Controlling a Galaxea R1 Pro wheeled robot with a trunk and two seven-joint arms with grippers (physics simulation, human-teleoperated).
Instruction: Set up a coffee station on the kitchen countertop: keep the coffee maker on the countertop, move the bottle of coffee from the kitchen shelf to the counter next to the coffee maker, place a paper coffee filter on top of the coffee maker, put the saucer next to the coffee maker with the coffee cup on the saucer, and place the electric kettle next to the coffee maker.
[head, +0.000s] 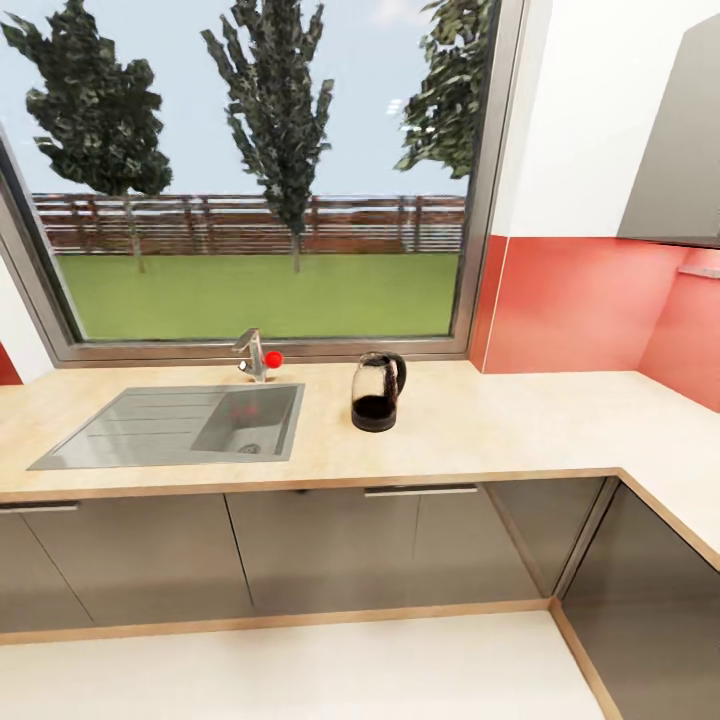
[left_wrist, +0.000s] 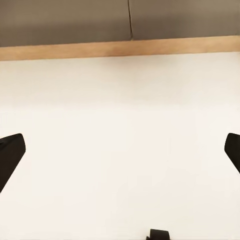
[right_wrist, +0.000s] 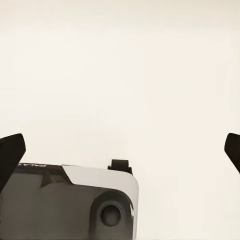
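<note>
1. The head view showed a long wooden kitchen counter (head: 480, 420) under a big window (head: 260, 170) with trees and grass outside.
2. The electric kettle (head: 378, 392) stood upright on the counter, just to the right of the sink (head: 180, 425). It was dark at the bottom and had a black handle.
3. A tap (head: 252, 355) with a red knob stood behind the sink. Grey cupboard doors (head: 330, 545) ran under the counter.
4. The left wrist view showed the pale floor (left_wrist: 120, 150) between the left fingers (left_wrist: 10, 155). Beyond the tips ran a wooden strip (left_wrist: 120, 48) and grey cupboard fronts.
5. The left fingers were spread far apart with nothing between them.
6. The right wrist view showed the same pale floor, and a grey part of the robot's base (right_wrist: 70, 202) lay between the right fingers (right_wrist: 11, 150).
7. The right fingers were spread far apart too, and held nothing.
8. Small letters sat on the base near one right finger, but they were too blurry to read.
</note>
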